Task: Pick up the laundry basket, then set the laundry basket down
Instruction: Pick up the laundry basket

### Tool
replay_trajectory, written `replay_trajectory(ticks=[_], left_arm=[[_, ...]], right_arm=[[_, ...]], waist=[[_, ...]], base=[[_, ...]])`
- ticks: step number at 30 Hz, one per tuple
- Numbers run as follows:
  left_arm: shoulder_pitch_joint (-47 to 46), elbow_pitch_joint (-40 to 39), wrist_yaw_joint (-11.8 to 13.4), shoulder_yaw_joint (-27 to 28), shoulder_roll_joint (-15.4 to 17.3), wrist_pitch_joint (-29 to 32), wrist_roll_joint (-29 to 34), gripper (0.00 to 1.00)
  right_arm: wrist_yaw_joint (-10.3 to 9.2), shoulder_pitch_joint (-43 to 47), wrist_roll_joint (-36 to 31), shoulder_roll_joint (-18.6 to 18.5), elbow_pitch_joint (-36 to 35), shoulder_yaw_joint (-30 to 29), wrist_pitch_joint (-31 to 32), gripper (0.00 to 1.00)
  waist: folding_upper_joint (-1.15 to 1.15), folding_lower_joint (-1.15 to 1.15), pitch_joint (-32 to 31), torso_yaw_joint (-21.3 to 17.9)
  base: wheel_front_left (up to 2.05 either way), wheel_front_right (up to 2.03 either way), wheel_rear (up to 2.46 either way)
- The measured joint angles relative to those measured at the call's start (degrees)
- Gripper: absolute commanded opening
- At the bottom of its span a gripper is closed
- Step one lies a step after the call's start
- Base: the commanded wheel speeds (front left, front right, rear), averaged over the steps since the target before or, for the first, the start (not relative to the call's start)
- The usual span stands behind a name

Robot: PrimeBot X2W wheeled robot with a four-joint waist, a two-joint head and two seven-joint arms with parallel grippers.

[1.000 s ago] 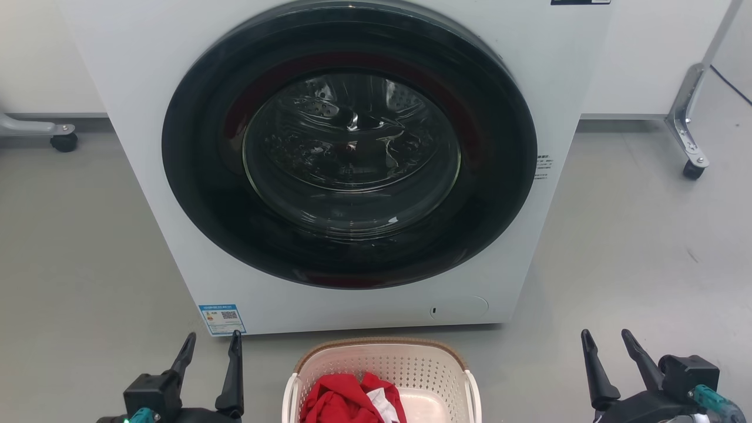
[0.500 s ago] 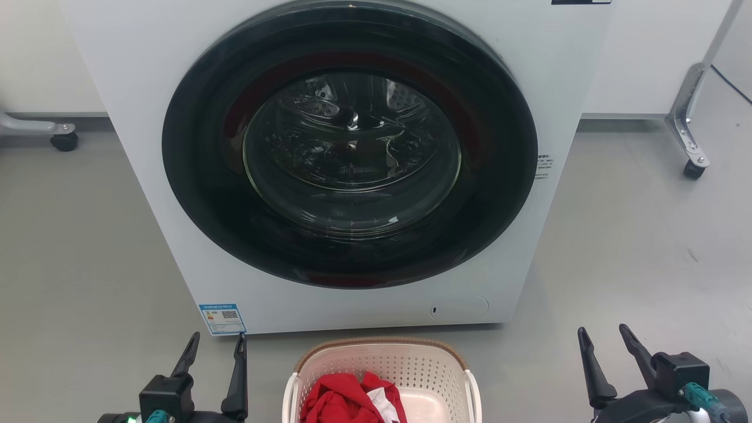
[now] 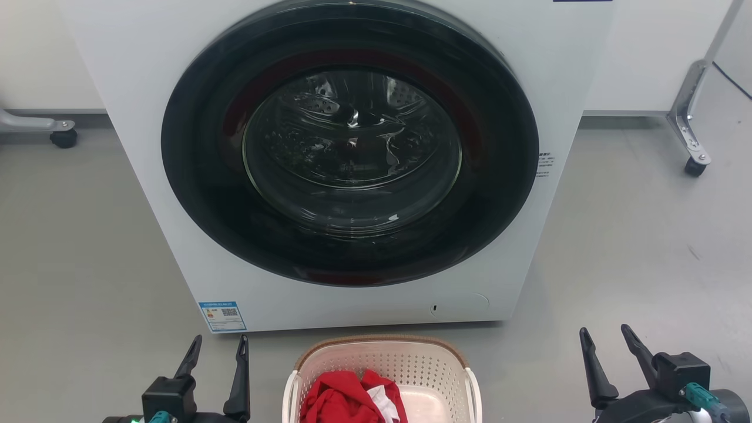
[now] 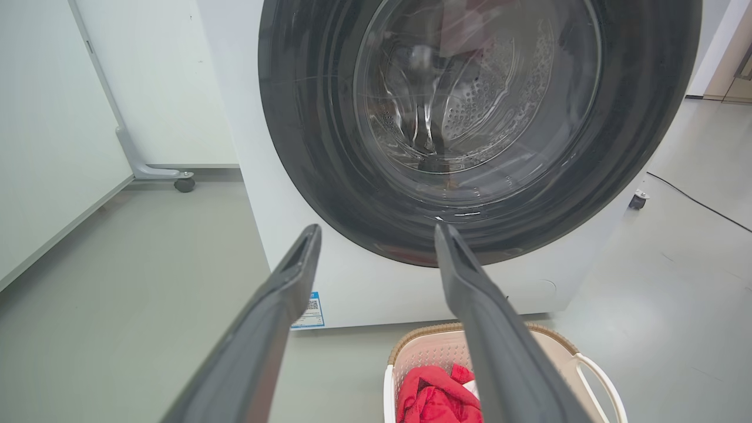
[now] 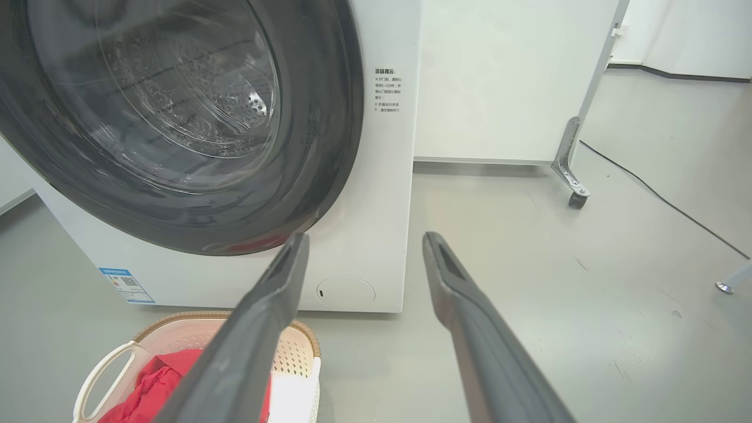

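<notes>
Floor (image 3: 634, 247): pale grey, under everything in the head view.
Washer (image 3: 147, 117): white front-loader at 12 o'clock from the basket, standing on the floor; its round dark door (image 3: 351, 147) is closed, and the steel drum shows through the glass.
Wheeled frames: one leg with a castor (image 3: 694, 167) at 2 o'clock of the head view, another (image 3: 61, 137) at 10 o'clock, both well apart from the basket.
Laundry basket (image 3: 411, 365): at 6 o'clock of the head view, on the floor just in front of the washer's base, upright, cut off by the bottom edge; brown rim, perforated cream walls.
Red clothing (image 3: 335, 399): heaped inside the basket toward its 9 o'clock side, with a bit of white cloth beside it.
Right gripper (image 3: 604, 329): at 3 o'clock from the basket, well apart from it, fingers spread and holding nothing.
Left gripper (image 3: 220, 339): at 9 o'clock from the basket, near but not touching it, fingers spread and holding nothing.
Blue sticker (image 3: 222, 316): at 7 o'clock of the door, on the washer's lower corner.
</notes>
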Motion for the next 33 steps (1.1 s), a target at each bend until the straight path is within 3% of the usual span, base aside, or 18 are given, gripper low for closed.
replay_trajectory(ticks=[15, 33], left_arm=[[-0.6, -1.1, -0.2, 0.1, -0.3, 0.0, 0.2, 1.00], [-6.9, -1.7, -1.3, 0.1, -1.3, 0.0, 0.1, 1.00]], right_arm=[[0.25, 0.0, -0.9, 0.9, -1.8, -0.2, 0.0, 1.00], [0.16, -5.2, -1.5, 2.0, -2.9, -0.7, 0.0, 1.00]], waist=[[0.00, 0.00, 3.8, 0.1], [0.00, 0.01, 17.0, -0.3]], base=[[0.00, 0.00, 0.00], [0.00, 0.00, 0.00]])
